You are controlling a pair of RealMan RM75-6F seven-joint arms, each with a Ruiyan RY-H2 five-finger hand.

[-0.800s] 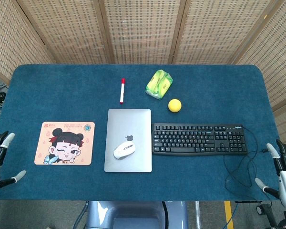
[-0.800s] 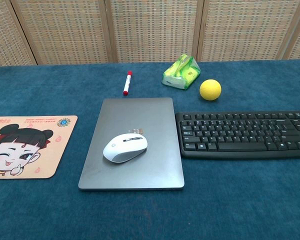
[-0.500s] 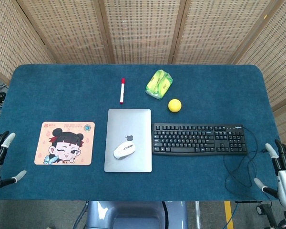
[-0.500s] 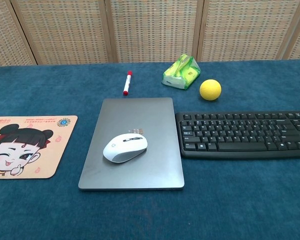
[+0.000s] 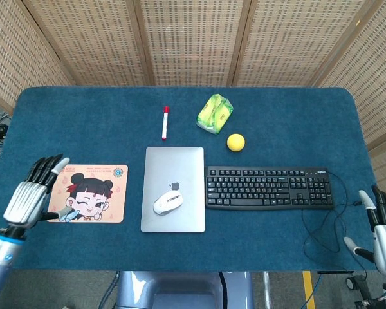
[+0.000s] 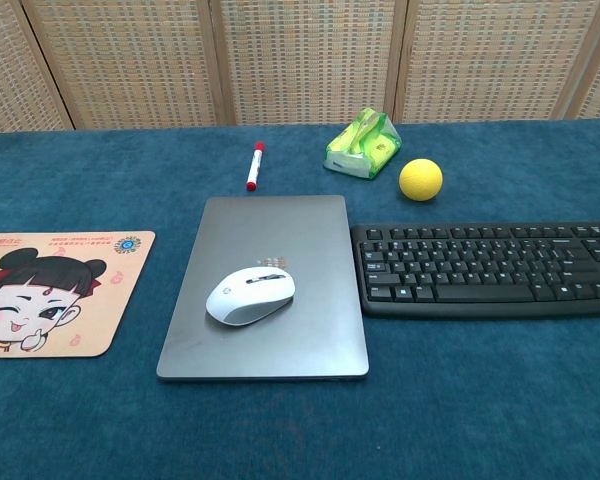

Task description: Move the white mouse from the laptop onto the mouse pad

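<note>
**Left hand nearer the mouse, with the pad in between**

The white, oval computer mouse (image 5: 168, 203) lies on the near half of the closed, silver-grey laptop (image 5: 174, 164), its long axis slanted from near-left to far-right. It has not been touched.

The left hand (image 5: 31, 196) hovers at the left edge of the rectangular mouse pad printed with a cartoon girl's face (image 5: 93, 193), fingers apart and holding nothing. From this hand the mouse lies to the right, beyond the whole width of the pad and the strip of blue cloth-covered table (image 5: 289, 116) between pad and laptop.

The right hand (image 5: 385, 226) hangs at the table's near right corner, also spread and empty. From it the mouse lies well off to the left, past the black keyboard (image 5: 269, 188).

The left hand looks the nearer of the two, and the pad sits on its side, so a reach from the left seems the natural one. The chest view shows neither hand.
</note>
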